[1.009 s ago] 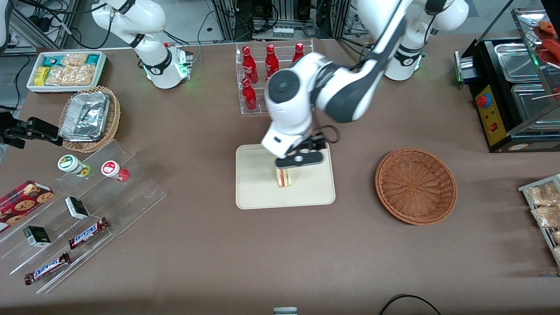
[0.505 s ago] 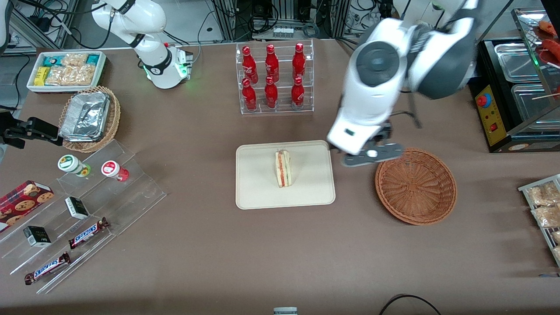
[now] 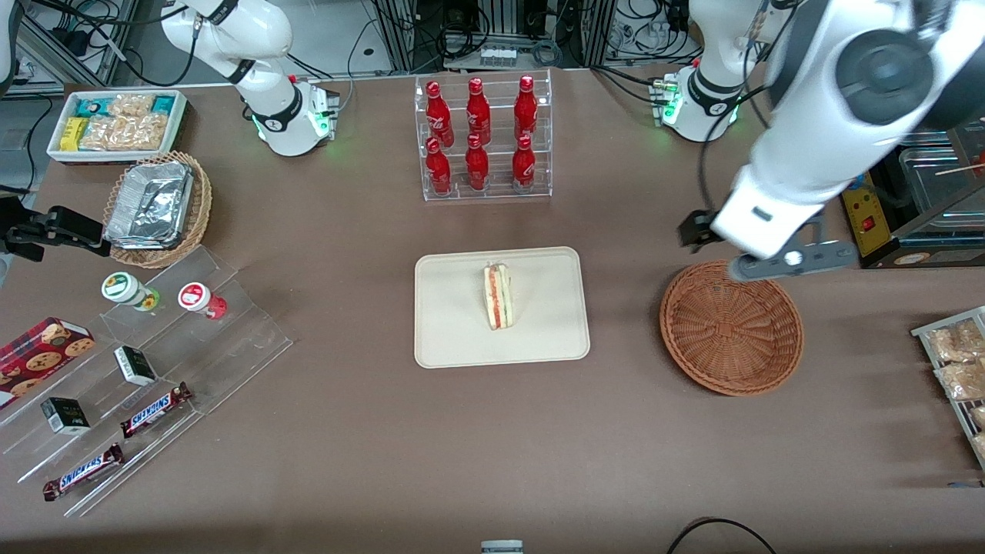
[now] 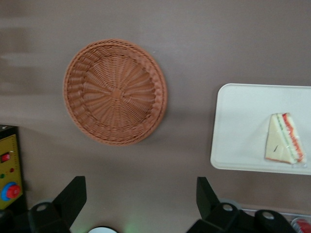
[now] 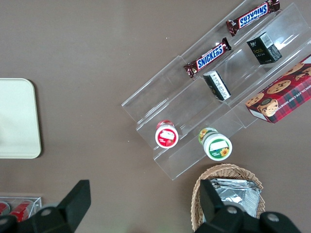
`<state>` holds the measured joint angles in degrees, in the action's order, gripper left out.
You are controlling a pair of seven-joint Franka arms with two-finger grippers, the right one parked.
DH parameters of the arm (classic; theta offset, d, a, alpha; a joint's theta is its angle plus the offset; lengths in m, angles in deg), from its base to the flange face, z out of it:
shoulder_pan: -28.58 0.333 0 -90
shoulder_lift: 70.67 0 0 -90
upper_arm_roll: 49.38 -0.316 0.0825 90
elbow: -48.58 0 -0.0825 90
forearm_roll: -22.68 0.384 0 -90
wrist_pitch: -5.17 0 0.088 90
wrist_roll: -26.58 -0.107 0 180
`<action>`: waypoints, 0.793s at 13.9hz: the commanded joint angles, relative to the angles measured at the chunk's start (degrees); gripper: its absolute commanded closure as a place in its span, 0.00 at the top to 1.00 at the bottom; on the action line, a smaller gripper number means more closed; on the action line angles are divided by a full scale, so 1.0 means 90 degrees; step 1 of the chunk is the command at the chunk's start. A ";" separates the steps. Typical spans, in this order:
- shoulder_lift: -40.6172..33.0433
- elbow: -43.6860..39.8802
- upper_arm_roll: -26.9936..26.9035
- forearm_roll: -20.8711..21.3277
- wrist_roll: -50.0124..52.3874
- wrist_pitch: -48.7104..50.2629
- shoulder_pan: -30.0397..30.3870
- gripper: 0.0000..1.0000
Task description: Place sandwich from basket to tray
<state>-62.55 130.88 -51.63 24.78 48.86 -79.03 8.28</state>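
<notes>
The sandwich (image 3: 499, 296) (image 4: 284, 145), a pale wedge with red and green layers, lies on the cream tray (image 3: 454, 308) (image 4: 243, 126) near its middle. Nothing lies in the reddish-brown wicker basket (image 3: 731, 327) (image 4: 115, 92), which sits beside the tray toward the working arm's end. My left gripper (image 3: 777, 258) (image 4: 139, 194) hangs above the table at the basket's rim, on the side farther from the front camera. It is open, with only brown tabletop between its black fingers (image 4: 73, 191).
A clear rack of red bottles (image 3: 481, 138) stands farther from the front camera than the tray. A black machine with metal pans (image 3: 885, 169) and a wire rack of snack packets (image 3: 954, 362) flank the basket. A stepped acrylic display (image 3: 138, 362) sits toward the parked arm's end.
A second ago the gripper stood over the sandwich on the tray. It has since swung away toward the working arm's end, past the basket's rim. The sandwich stays on the tray.
</notes>
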 commanded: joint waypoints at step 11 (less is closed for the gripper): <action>-0.1175 0.1052 0.0064 -0.0262 -0.1929 0.0264 0.1718 1.00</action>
<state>-72.37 139.95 -51.73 23.24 32.84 -77.26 22.55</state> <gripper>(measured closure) 0.000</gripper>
